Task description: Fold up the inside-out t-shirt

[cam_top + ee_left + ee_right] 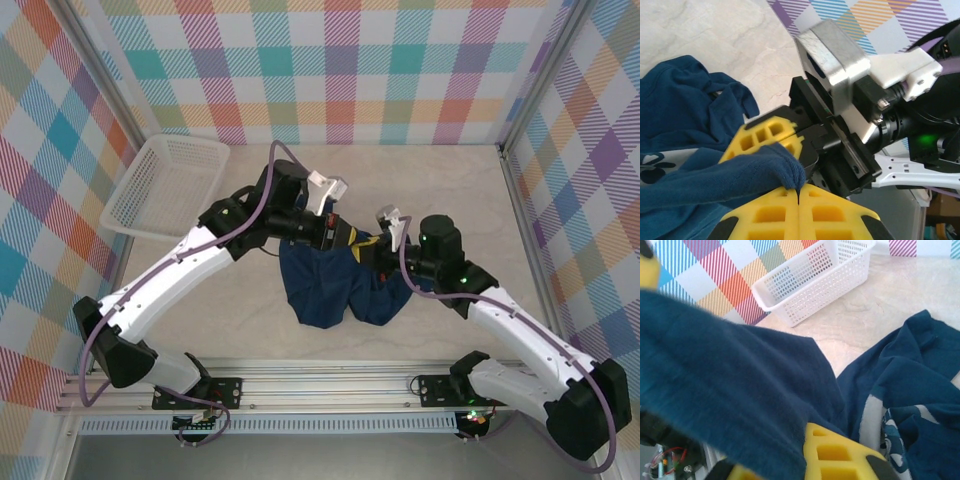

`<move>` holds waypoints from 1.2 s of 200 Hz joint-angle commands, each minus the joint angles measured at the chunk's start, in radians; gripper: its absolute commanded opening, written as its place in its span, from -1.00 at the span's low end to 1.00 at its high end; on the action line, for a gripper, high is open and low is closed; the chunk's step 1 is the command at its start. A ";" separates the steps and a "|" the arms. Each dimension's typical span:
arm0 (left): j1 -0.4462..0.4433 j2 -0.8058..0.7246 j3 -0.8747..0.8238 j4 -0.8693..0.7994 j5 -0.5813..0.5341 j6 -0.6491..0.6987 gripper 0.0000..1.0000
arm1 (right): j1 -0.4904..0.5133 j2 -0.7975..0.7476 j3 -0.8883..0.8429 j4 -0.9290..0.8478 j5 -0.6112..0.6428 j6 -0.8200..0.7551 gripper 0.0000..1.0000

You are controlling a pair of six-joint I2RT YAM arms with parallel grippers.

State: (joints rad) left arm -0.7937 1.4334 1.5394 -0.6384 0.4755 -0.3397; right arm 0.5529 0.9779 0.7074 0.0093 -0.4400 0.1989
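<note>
The inside-out t-shirt [335,290] is a dark navy bundle hanging between my two arms above the middle of the table. My left gripper [350,238] holds its upper edge. In the left wrist view the yellow fingers [770,215] are shut, with a fold of navy cloth [715,175] pinched at their tips. Just to the right, my right gripper [374,247] meets the same bunch of cloth. In the right wrist view navy cloth [740,390] drapes over one finger and runs down between the pair, beside the other yellow finger [840,452]. A pale printed patch [890,430] shows on the shirt below.
A white mesh basket [165,185] stands at the back left of the table, also seen in the right wrist view [810,277]. Checked walls close in the back and both sides. Bare beige tabletop [440,190] lies around the shirt.
</note>
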 commanded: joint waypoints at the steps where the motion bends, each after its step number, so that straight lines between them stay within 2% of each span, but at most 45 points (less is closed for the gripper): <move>1: -0.009 -0.082 -0.050 0.077 -0.060 0.055 -0.70 | -0.026 -0.051 -0.056 0.077 -0.064 0.008 -1.00; 28: -0.002 -0.148 -0.167 0.114 -0.167 0.132 -0.34 | -0.081 -0.069 -0.099 0.180 -0.163 0.099 -1.00; 53: 0.003 -0.191 -0.284 0.161 -0.246 0.193 -0.09 | -0.088 -0.067 -0.109 0.196 -0.208 0.107 -1.00; 80: 0.048 -0.145 -0.298 0.143 -0.342 0.097 0.05 | -0.093 -0.094 -0.121 0.195 -0.213 0.090 -1.00; 104: 0.136 -0.076 -0.305 0.191 -0.177 -0.047 0.14 | -0.093 -0.108 -0.122 0.175 -0.208 0.066 -1.00; 128: 0.145 -0.012 -0.285 0.250 -0.043 -0.123 0.24 | -0.093 -0.098 -0.124 0.167 -0.211 0.058 -1.00; 151: 0.145 0.051 -0.266 0.293 0.035 -0.171 0.29 | -0.093 -0.095 -0.128 0.167 -0.216 0.052 -1.00; 167: 0.141 0.091 -0.245 0.295 0.085 -0.189 0.30 | -0.093 -0.097 -0.129 0.156 -0.210 0.042 -1.00; 208: 0.128 0.114 -0.250 0.243 0.093 -0.174 0.17 | -0.093 -0.102 -0.126 0.152 -0.194 0.031 -1.00; 221: 0.129 0.131 -0.255 0.243 0.115 -0.176 0.03 | -0.093 -0.096 -0.122 0.157 -0.198 0.029 -1.00; 240: 0.129 0.148 -0.267 0.303 0.164 -0.199 -0.32 | -0.093 -0.091 -0.124 0.156 -0.198 0.028 -1.00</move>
State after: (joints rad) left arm -0.6590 1.5547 1.2709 -0.3862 0.5583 -0.5106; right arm 0.4641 0.8867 0.5842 0.1379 -0.6220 0.2527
